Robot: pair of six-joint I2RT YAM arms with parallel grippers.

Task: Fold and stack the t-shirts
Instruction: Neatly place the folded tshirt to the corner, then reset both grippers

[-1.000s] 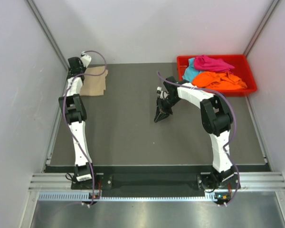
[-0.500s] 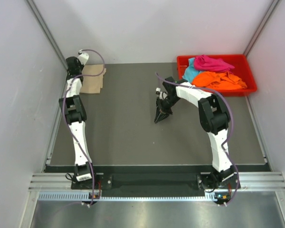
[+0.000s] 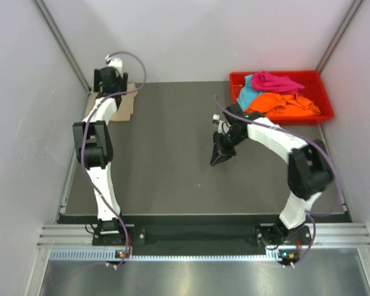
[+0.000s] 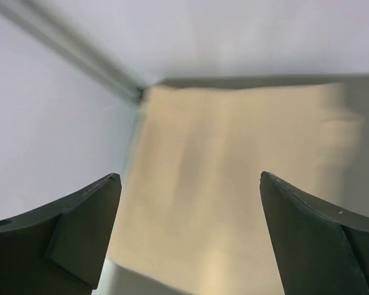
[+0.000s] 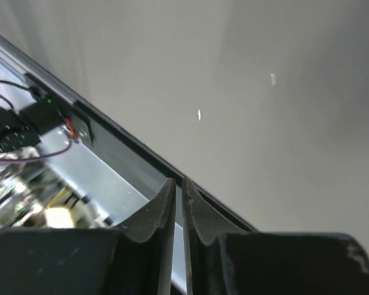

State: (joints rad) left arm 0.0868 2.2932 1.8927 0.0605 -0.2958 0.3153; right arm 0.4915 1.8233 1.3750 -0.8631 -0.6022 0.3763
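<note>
A: How does the left gripper [image 4: 189,178] stand?

B: Its two fingers [image 4: 74,233] are spread wide apart, and there is nothing between them. In the left wrist view they sit in the lower left and lower right corners. The beige t-shirt [image 4: 234,203] fills the middle of the frame beyond them. The fingers do not touch the cloth.

A: And where is this shirt in the top view?

B: It is in the upper left, a flat rectangle on the dark table [image 3: 160,179], close to the corner where the left wall meets the back wall. The left arm reaches up along the left side, and its wrist covers a part of the shirt.

A: What about the right gripper [image 5: 179,182]?

B: Its fingers are pressed almost together, with only a thin slit between them, and they pinch nothing. In the top view it points down toward the table a little right of the centre, well apart from every shirt.

A: Where are the other t-shirts?

B: They lie in a heap in the red tray [image 3: 308,74] in the upper right. The magenta t-shirt [image 3: 274,81] is on top at the back. The teal t-shirt [image 3: 246,94] shows at the left side of the tray. The orange t-shirt [image 3: 283,105] lies in front and reaches toward the right side. All three are crumpled.
</note>
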